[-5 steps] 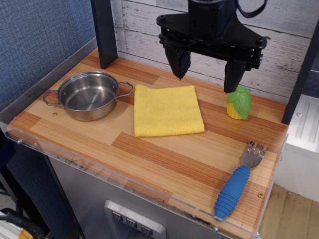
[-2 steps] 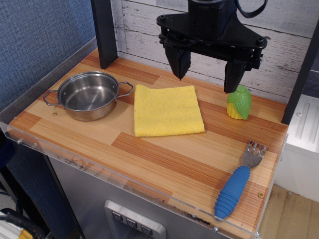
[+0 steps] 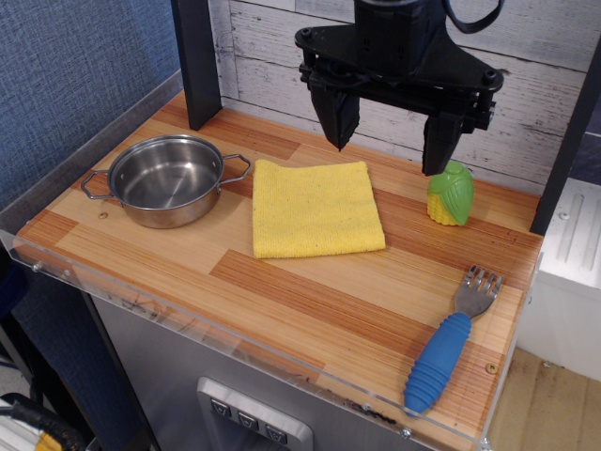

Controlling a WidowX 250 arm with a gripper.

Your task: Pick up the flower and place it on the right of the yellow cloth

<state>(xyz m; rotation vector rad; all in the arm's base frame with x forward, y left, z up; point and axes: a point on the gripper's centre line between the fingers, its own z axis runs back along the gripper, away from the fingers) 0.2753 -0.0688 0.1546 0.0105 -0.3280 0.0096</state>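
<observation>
The flower (image 3: 450,194), a small green bud on a ribbed yellow base, stands upright on the wooden table to the right of the yellow cloth (image 3: 315,208), with a gap of bare wood between them. My black gripper (image 3: 387,143) hangs open above the back of the table. Its left finger (image 3: 338,118) is over the cloth's back right corner. Its right finger (image 3: 437,143) ends just above and left of the flower's top, and I cannot tell whether it touches the flower. Nothing is held between the fingers.
A steel pot (image 3: 167,178) with two handles stands at the left. A blue-handled fork (image 3: 447,344) lies near the front right corner. A dark post (image 3: 196,61) rises at the back left. A white plank wall (image 3: 272,56) closes the back.
</observation>
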